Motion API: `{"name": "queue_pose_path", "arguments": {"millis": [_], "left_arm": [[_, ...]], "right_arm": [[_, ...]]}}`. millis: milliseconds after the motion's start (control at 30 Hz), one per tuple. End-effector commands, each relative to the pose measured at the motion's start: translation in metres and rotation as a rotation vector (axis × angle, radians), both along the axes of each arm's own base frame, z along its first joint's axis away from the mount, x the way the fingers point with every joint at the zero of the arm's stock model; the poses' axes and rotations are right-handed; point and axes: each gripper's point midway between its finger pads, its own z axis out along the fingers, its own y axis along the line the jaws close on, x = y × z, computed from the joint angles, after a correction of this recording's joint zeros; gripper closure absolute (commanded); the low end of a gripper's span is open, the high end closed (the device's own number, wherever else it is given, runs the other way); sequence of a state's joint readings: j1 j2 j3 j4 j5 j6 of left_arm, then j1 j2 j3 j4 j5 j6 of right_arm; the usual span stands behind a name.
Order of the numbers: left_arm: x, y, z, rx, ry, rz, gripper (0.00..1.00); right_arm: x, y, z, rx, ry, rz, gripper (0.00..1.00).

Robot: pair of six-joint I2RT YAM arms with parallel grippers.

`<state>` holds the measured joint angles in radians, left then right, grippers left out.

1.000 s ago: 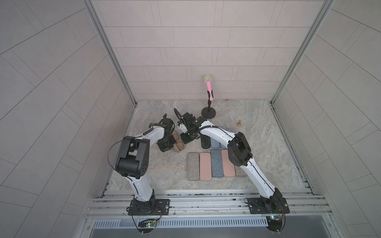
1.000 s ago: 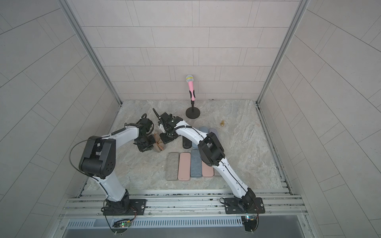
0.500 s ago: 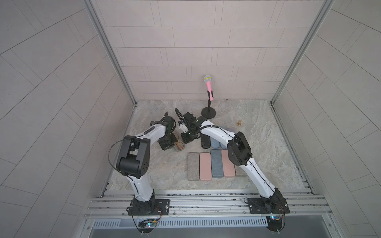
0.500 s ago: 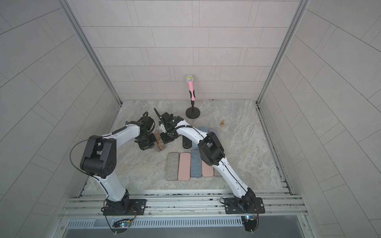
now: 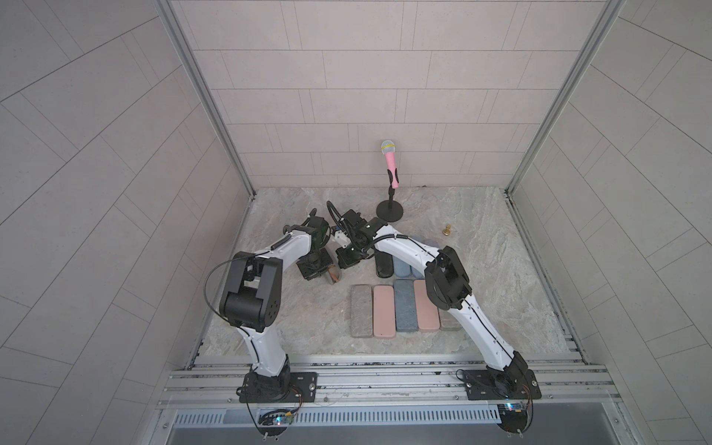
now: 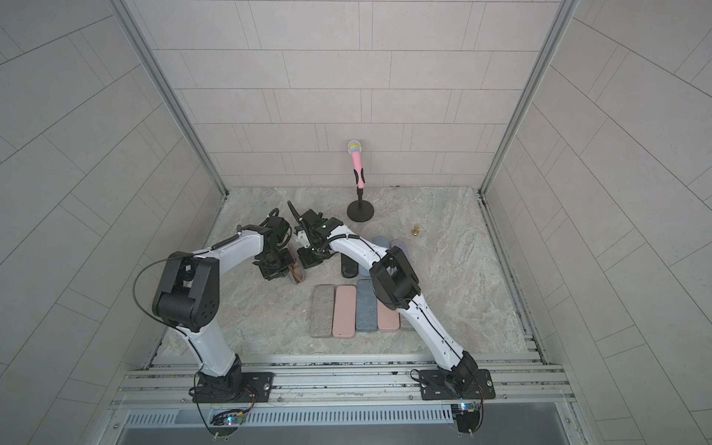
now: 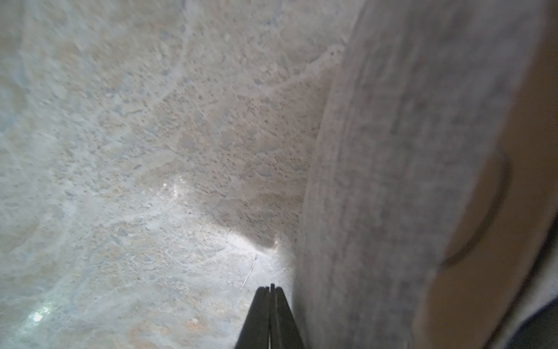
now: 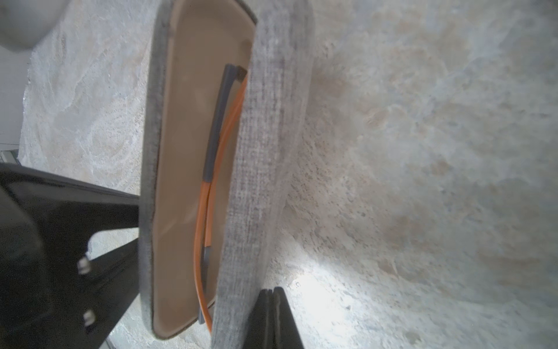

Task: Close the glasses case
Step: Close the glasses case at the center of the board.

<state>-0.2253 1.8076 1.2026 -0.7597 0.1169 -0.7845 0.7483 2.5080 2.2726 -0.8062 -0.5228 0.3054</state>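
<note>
Flanking the partly open glasses case (image 8: pixel 265 151), the left gripper (image 7: pixel 271 291) and right gripper (image 8: pixel 272 293) keep jaws pressed together.

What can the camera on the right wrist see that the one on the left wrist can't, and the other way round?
Only the right wrist view: the glasses, orange and grey arms, lying inside the open case, and the right end effector, shut, beside the case's outer wall. Only the left wrist view: the tips of the left end effector, shut together, beside the grey shell. Both: the case's grey fabric, its tan lining and the stone table.
</note>
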Motion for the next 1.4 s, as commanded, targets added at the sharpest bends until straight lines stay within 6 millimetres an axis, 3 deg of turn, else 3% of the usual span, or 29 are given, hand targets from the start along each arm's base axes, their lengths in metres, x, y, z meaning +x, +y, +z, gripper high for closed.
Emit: {"name": "queue_pose_path", "arguments": {"millis": [0, 267, 500, 667, 900, 1000, 1167, 1267, 1300, 1367], "left_arm": [[0.022, -0.019, 0.01, -0.053, -0.073, -0.009, 0.93], [0.023, -0.022, 0.014, -0.072, -0.092, -0.019, 0.93], [0.024, -0.02, 0.033, -0.072, -0.138, -0.022, 0.93], [0.022, -0.011, 0.055, -0.058, -0.183, -0.016, 0.92], [0.02, 0.003, 0.083, -0.028, -0.231, -0.031, 0.89], [0.019, 0.001, 0.078, -0.034, -0.219, -0.068, 0.86], [0.025, -0.013, 0.057, -0.086, -0.185, -0.151, 0.77], [0.027, -0.019, 0.04, -0.1, -0.152, -0.175, 0.77], [0.028, -0.021, 0.034, -0.098, -0.142, -0.177, 0.78], [0.027, -0.026, 0.025, -0.096, -0.127, -0.189, 0.82]], "right_arm": [[-0.029, 0.029, 0.019, 0.1, 0.025, 0.091, 0.95], [-0.035, 0.029, 0.019, 0.111, 0.035, 0.119, 0.95], [-0.013, 0.001, 0.023, -0.002, -0.069, 0.01, 0.88], [0.001, -0.036, 0.041, -0.131, -0.196, -0.097, 0.76], [0.001, -0.083, 0.075, -0.246, -0.313, -0.212, 0.65], [-0.005, -0.104, 0.091, -0.274, -0.353, -0.252, 0.63], [-0.016, -0.143, 0.112, -0.3, -0.391, -0.336, 0.51], [-0.017, -0.182, 0.111, -0.343, -0.386, -0.434, 0.47], [-0.017, -0.199, 0.109, -0.363, -0.377, -0.479, 0.48], [-0.015, -0.232, 0.102, -0.388, -0.345, -0.562, 0.65]]}}
